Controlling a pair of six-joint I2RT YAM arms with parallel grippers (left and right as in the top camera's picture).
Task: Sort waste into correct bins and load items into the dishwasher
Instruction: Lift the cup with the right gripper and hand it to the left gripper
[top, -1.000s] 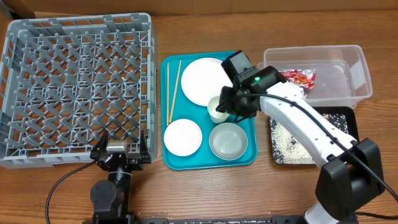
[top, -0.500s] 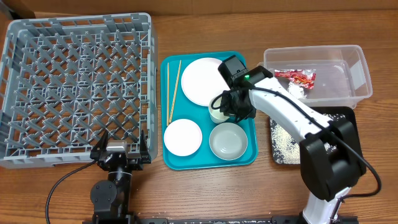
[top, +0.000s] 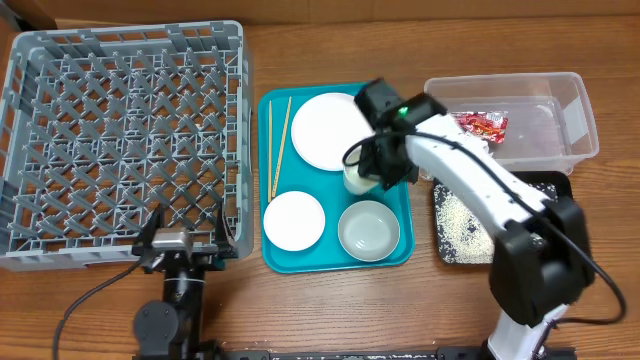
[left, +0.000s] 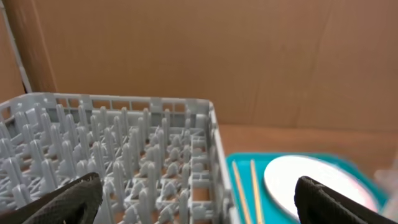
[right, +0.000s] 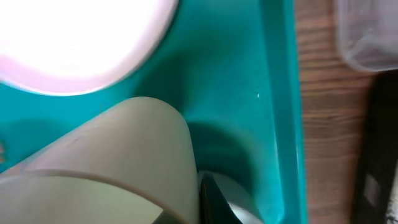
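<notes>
My right gripper (top: 368, 170) is pinched on the cup (top: 354, 181), seemingly by its rim, on the tray (top: 268, 150). Next I lift it clear and carry it left to the rack (top: 120, 130). My left gripper (top: 185, 228) hangs spread wide.

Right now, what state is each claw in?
Left claw: open, holding nothing.
Right claw: shut on the small white cup.
</notes>
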